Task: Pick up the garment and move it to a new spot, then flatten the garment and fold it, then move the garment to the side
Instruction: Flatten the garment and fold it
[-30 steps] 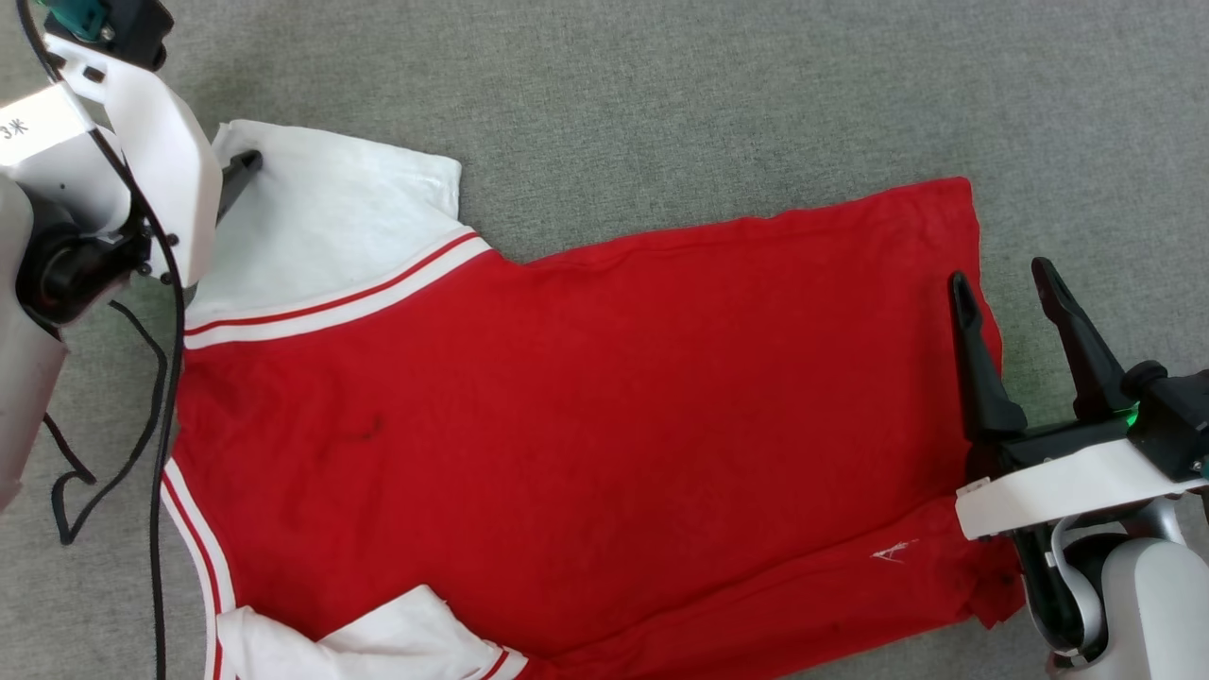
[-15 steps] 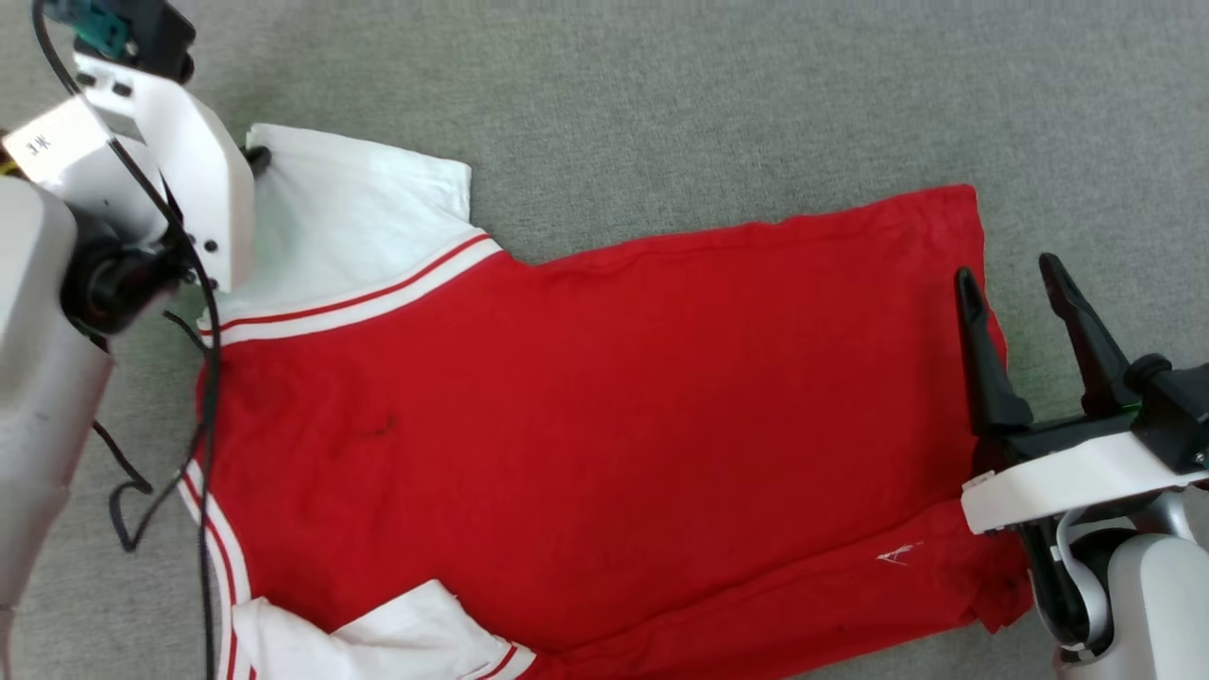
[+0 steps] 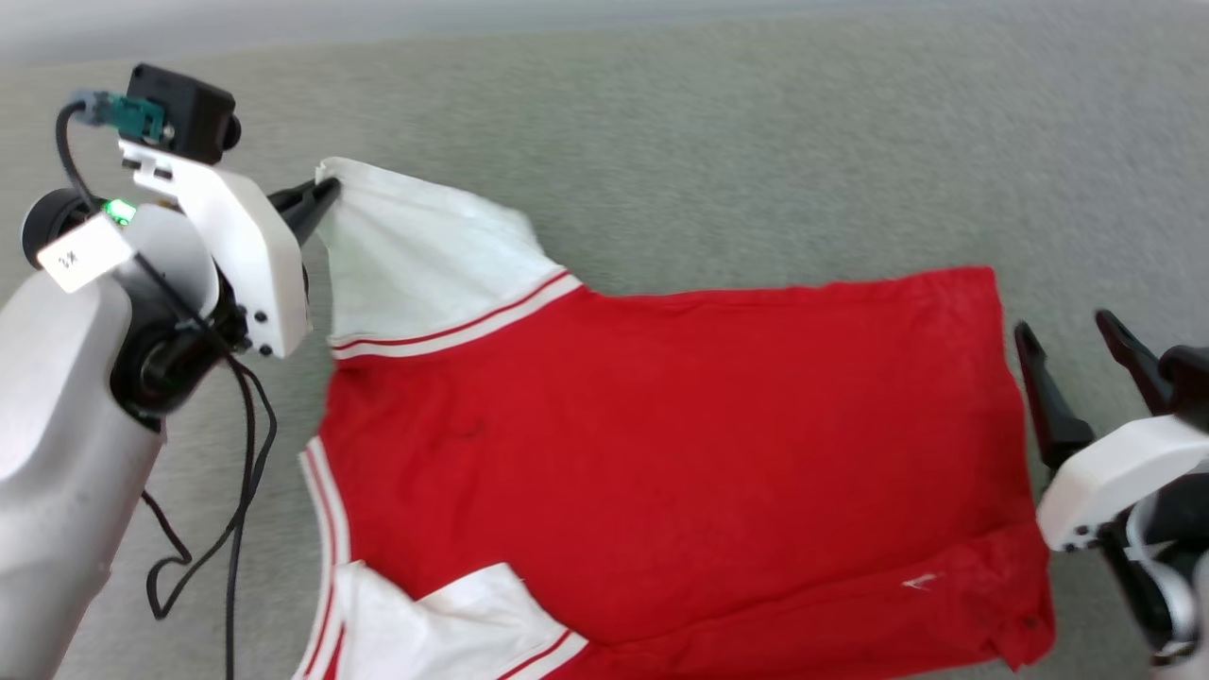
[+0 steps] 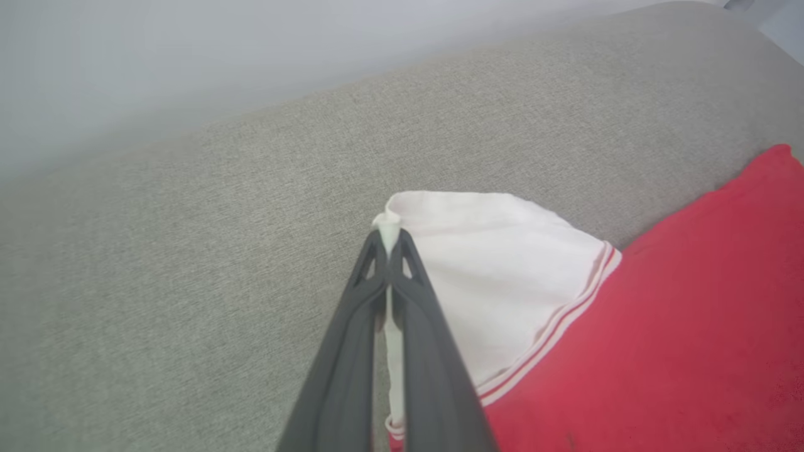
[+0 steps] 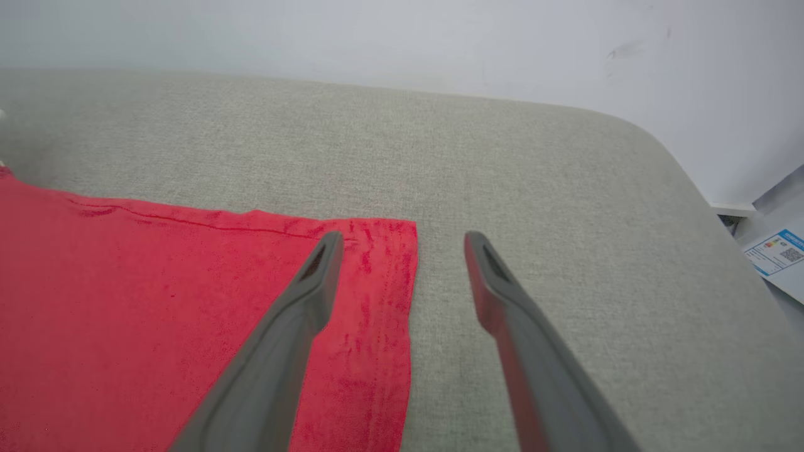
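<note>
Our left claw just snapped shut on the far white sleeve of the red jersey shirt spread across the middle of the grey cloth counter, while our right claw waits apart by its hem, so we can likely pull now.

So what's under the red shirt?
The garment lies on a grey fabric surface, which shows beside it. Anything directly beneath, and the shirt's underside, is covered by the cloth.
</note>
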`<state>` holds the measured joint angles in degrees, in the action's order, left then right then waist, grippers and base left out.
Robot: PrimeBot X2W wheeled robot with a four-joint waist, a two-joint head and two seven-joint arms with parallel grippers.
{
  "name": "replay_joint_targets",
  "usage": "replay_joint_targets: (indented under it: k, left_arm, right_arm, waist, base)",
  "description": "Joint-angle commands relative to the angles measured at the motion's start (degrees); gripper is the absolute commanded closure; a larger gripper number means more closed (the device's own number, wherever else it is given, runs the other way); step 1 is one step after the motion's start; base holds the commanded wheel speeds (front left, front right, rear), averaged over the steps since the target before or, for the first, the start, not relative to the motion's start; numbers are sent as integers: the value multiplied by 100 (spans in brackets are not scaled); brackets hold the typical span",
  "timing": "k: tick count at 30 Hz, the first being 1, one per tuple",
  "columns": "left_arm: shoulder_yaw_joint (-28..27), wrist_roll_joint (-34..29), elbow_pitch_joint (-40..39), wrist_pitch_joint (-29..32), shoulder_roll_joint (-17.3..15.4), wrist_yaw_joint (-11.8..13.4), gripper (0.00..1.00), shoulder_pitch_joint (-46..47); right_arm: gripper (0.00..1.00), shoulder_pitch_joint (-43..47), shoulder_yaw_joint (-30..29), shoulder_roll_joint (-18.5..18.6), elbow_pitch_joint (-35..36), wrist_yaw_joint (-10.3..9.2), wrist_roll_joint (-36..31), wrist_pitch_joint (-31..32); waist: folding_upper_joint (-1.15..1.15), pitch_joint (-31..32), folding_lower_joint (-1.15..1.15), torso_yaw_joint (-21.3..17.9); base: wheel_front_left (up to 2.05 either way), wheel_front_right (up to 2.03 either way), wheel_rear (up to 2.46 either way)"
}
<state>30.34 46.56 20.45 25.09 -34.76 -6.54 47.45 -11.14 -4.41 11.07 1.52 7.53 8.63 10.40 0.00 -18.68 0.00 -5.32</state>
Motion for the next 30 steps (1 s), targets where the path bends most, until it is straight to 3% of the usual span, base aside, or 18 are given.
replay_joint_targets:
  k: [1,7,14,22,30]
  left_arm:
    - [-29,12,-189,-67,-40,46,100,-148]
    - [28,-1,-1255,-69,-185,289,100,-700]
    - [43,-50,-2332,-62,-339,585,100,-1183]
    - [100,-184,-3036,-147,-363,764,100,-1390]
    - [202,-259,-3209,-210,-265,754,100,-1328]
  right_arm:
    - [0,2,-19,153,-19,-8,72,284]
    - [0,-352,-265,631,-104,-8,534,1853]
    - [0,-892,-73,1161,-340,-8,889,3150]
    - [0,-1482,359,1488,-945,-8,781,3696]
    - [0,-1649,822,1626,-1543,-8,873,3884]
  waist:
    - [0,198,0,237]
    - [0,226,0,540]
    - [0,6,0,773]
    - [0,-317,0,996]
    - [0,-537,0,1224]
  base:
    - [0,0,0]
    - [0,0,0]
    - [0,0,0]
    - [0,0,0]
    - [0,0,0]
